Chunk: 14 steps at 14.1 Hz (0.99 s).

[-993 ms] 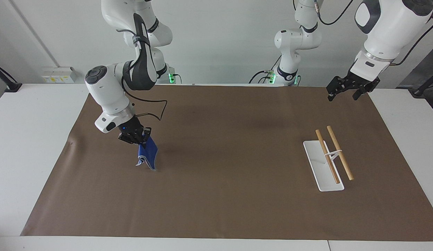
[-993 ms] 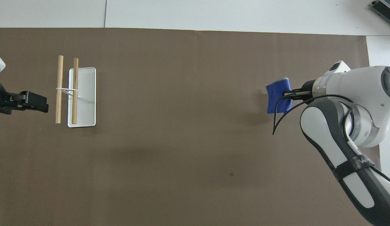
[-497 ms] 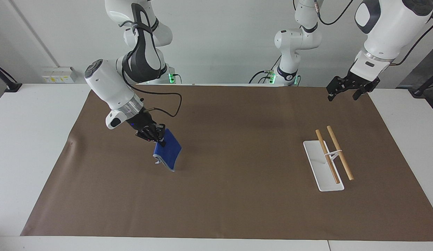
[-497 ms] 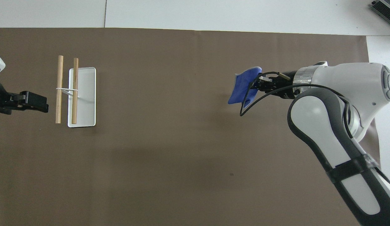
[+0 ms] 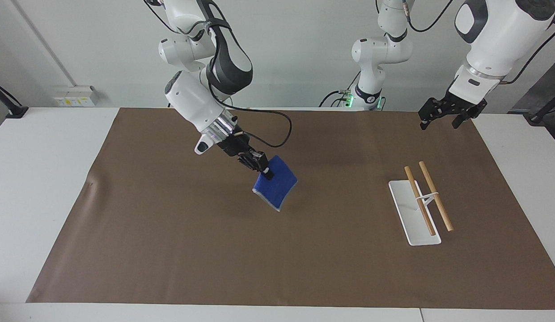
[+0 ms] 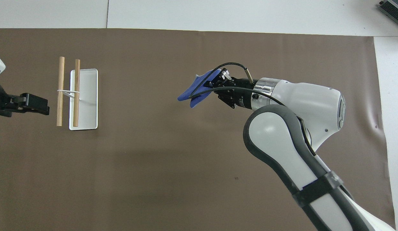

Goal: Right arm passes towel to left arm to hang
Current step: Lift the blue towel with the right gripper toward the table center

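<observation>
My right gripper (image 5: 264, 171) is shut on the top edge of the blue towel (image 5: 277, 188). It holds the towel in the air over the middle of the brown mat. The towel hangs tilted below the fingers, clear of the mat. In the overhead view the right gripper (image 6: 215, 84) points toward the left arm's end, with the towel (image 6: 193, 93) at its tip. My left gripper (image 5: 440, 120) waits, open and empty, raised over the mat's edge near the left arm's end. Its tip shows in the overhead view (image 6: 37, 105).
A towel rack stands on the mat toward the left arm's end: a white base (image 5: 409, 219) (image 6: 88, 106) bearing two wooden rods (image 5: 435, 197) (image 6: 60, 91). The brown mat (image 5: 170, 250) covers most of the white table.
The right arm has swung from its own end toward the middle of the mat, carrying the towel higher and closer to the rack. The left arm has not moved.
</observation>
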Available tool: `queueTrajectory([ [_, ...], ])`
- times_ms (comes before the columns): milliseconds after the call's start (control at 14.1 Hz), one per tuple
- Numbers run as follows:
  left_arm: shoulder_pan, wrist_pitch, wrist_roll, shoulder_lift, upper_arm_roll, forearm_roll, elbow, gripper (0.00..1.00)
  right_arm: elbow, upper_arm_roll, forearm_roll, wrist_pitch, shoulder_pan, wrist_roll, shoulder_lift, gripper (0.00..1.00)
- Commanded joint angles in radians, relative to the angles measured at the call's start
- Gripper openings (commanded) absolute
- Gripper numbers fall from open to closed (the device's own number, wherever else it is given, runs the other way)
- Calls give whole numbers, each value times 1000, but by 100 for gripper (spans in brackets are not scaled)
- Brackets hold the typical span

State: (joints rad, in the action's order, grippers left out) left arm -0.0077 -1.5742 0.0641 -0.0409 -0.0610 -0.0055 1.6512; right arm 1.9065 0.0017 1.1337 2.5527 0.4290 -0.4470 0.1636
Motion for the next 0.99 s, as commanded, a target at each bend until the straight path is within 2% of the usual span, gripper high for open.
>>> queueTrajectory([
  [0,2,-6,0,-22,3,-11,25,100,-17,-2,179,53,33,-41,10,0],
  [213,3,-6,0,-22,3,-11,24,100,-38,-2,351,115,86,-81,10,0],
  [426,3,-6,2,-22,3,-11,25,100,-46,0,371,167,149,-130,14,0],
  [639,0,-7,2,-22,3,-11,25,100,-102,-2,391,207,186,-214,50,0],
  [922,0,-15,29,-25,1,-11,35,100,-118,6,397,222,191,-219,59,0],
])
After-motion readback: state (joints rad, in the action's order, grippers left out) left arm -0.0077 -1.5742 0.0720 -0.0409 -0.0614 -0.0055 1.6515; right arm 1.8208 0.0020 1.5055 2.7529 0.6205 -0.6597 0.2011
